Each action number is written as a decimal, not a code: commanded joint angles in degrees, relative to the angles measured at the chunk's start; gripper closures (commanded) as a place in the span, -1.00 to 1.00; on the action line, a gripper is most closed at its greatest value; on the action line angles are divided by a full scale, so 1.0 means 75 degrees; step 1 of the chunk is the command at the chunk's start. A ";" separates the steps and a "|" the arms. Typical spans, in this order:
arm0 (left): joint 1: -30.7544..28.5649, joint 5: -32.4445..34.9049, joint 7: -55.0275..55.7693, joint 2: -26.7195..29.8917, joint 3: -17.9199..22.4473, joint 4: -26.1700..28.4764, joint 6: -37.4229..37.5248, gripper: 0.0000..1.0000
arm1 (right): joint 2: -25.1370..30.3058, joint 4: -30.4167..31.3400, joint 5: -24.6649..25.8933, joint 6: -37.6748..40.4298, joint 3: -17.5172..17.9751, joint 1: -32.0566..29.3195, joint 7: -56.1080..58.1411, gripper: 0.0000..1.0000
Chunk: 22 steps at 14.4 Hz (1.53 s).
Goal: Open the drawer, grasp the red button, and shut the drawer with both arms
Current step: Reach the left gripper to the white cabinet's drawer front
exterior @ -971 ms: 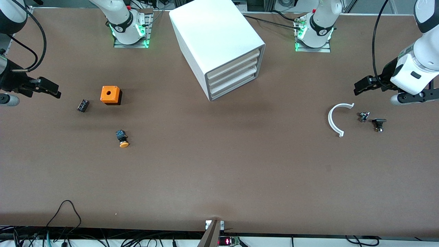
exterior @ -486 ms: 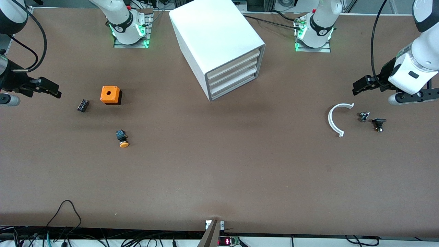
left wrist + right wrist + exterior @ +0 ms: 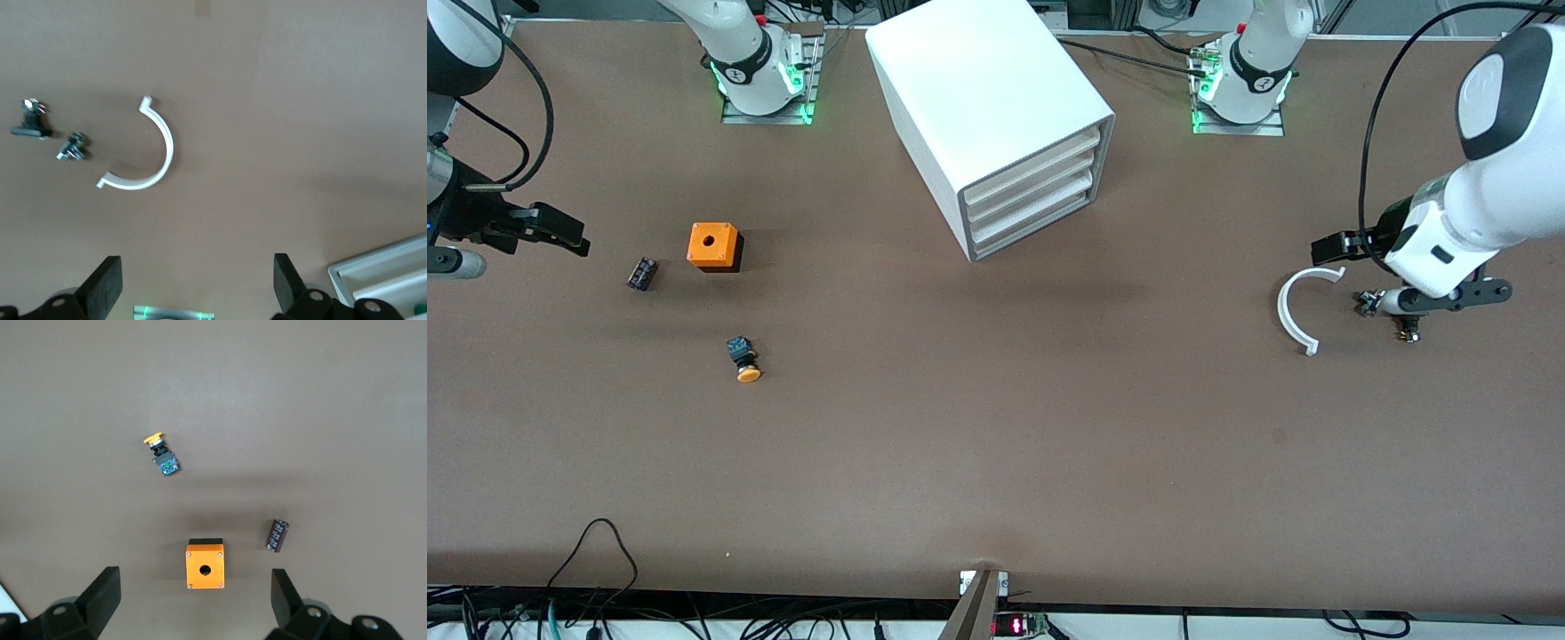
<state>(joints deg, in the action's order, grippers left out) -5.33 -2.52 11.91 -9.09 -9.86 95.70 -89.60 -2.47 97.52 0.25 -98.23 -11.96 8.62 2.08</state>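
The white cabinet (image 3: 996, 107) stands at the back middle of the table. Its three cream drawers (image 3: 1032, 191) are all shut, and a corner of it shows in the left wrist view (image 3: 383, 273). The red-capped button is not in view. My left gripper (image 3: 1329, 244) is open and empty in the air by the white arc, toward the left arm's end; its fingers (image 3: 107, 283) frame bare table. My right gripper (image 3: 560, 233) is open and empty in the air at the right arm's end; its fingers (image 3: 103, 590) flank the orange box (image 3: 205, 565).
An orange-capped button (image 3: 744, 360) (image 3: 162, 457), the orange cube box with a hole (image 3: 712, 245) and a black cylinder (image 3: 641, 272) (image 3: 278, 535) lie toward the right arm's end. A white curved piece (image 3: 1294, 307) (image 3: 150, 157) and two small dark parts (image 3: 1368, 302) (image 3: 72, 147) lie toward the left arm's end.
My left arm has come down a little and now hangs over the small dark parts. My right gripper has barely moved. Nothing on the table has moved.
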 commanded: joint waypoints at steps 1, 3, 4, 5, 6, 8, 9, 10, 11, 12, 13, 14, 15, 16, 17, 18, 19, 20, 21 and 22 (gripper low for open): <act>0.0124 -0.0890 -0.0135 -0.0742 -0.0103 -0.0385 0.0636 -1.00 | 0.0060 0.0028 0.0060 0.0100 0.0013 0.0011 0.0051 -1.00; 0.0182 -0.1991 -0.0158 -0.1247 -0.0208 -0.0105 0.0603 -1.00 | 0.0036 -0.0077 0.0025 0.0182 0.0024 0.0035 0.0063 -1.00; 0.0241 -0.2530 -0.0158 -0.1505 -0.0290 0.0094 0.0510 -1.00 | 0.0013 -0.0100 -0.0010 0.0229 0.0048 0.0035 0.0074 -1.00; 0.0299 -0.3127 -0.0158 -0.1762 -0.0360 0.0339 0.0231 -1.00 | 0.0013 -0.0112 -0.0022 0.0253 0.0060 0.0046 0.0074 -1.00; 0.0335 -0.3724 -0.0216 -0.1916 -0.0454 0.0759 -0.0109 -1.00 | 0.0013 -0.0112 -0.0010 0.0311 0.0071 0.0058 0.0098 -1.00; 0.0510 -0.4594 -0.0869 -0.2174 -0.0758 0.1510 -0.1057 -1.00 | 0.0001 -0.0159 0.0001 0.0394 0.0072 0.0140 0.0110 -1.00; 0.0522 -0.4853 -0.1267 -0.2326 -0.0968 0.1792 -0.1490 -1.00 | -0.0022 -0.0159 0.0013 0.0394 0.0060 0.0140 0.0121 -1.00; 0.0523 -0.5076 -0.1619 -0.2397 -0.1214 0.2015 -0.1762 -1.00 | -0.0034 -0.0171 0.0002 0.0382 0.0060 0.0140 0.0121 -1.00; 0.0534 -0.5229 -0.1936 -0.2467 -0.1449 0.2168 -0.1973 -1.00 | -0.0057 -0.0206 0.0013 0.0394 0.0060 0.0140 0.0121 -1.00; 0.0650 -0.5428 -0.2136 -0.2456 -0.1671 0.2413 -0.2196 -1.00 | -0.0092 -0.0287 0.0013 0.0394 0.0060 0.0152 0.0110 -1.00; 0.0849 -0.5673 -0.2162 -0.2387 -0.1720 0.2694 -0.2349 -1.00 | -0.0093 -0.0358 0.0013 0.0417 0.0071 0.0187 0.0110 -1.00; 0.1001 -0.5861 -0.2243 -0.2340 -0.1755 0.2883 -0.2385 -1.00 | -0.0093 -0.0370 0.0048 0.0417 0.0071 0.0314 0.0098 -1.00; 0.1073 -0.5910 -0.2395 -0.2258 -0.1860 0.3024 -0.2385 -1.00 | -0.0093 -0.0370 0.0048 0.0406 0.0071 0.0432 0.0075 -1.00; 0.1073 -0.5910 -0.2443 -0.2188 -0.2047 0.3176 -0.2386 -1.00 | -0.0093 -0.0382 0.0060 0.0417 0.0083 0.0549 0.0051 -1.00; 0.1073 -0.5910 -0.2466 -0.2094 -0.2165 0.3328 -0.2386 -1.00 | -0.0093 -0.0394 0.0095 0.0417 0.0083 0.0655 0.0051 -1.00; 0.1062 -0.5910 -0.2501 -0.2070 -0.2317 0.3388 -0.2374 -1.00 | -0.0093 -0.0417 0.0095 0.0452 0.0083 0.0714 0.0051 -1.00; 0.1062 -0.5922 -0.2502 -0.2046 -0.2411 0.3423 -0.2374 -1.00 | -0.0093 -0.0429 0.0084 0.0545 0.0083 0.0726 0.0051 -1.00; 0.1062 -0.5910 -0.2513 -0.2023 -0.2412 0.3424 -0.2362 -1.00 | -0.0093 -0.0429 0.0083 0.0546 0.0083 0.0726 0.0051 -1.00; 0.1038 -0.5910 -0.2583 -0.1976 -0.2412 0.3412 -0.2350 -1.00 | -0.0093 -0.0440 0.0083 0.0558 0.0083 0.0726 0.0051 -1.00; 0.1015 -0.5922 -0.2804 -0.1964 -0.2412 0.3412 -0.2350 -1.00 | -0.0093 -0.0429 0.0072 0.0558 0.0083 0.0726 0.0063 -1.00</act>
<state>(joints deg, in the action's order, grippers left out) 3.16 -45.26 -5.74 -26.41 -27.74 119.25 -106.86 -2.52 95.96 0.25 -95.49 -11.27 14.05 2.40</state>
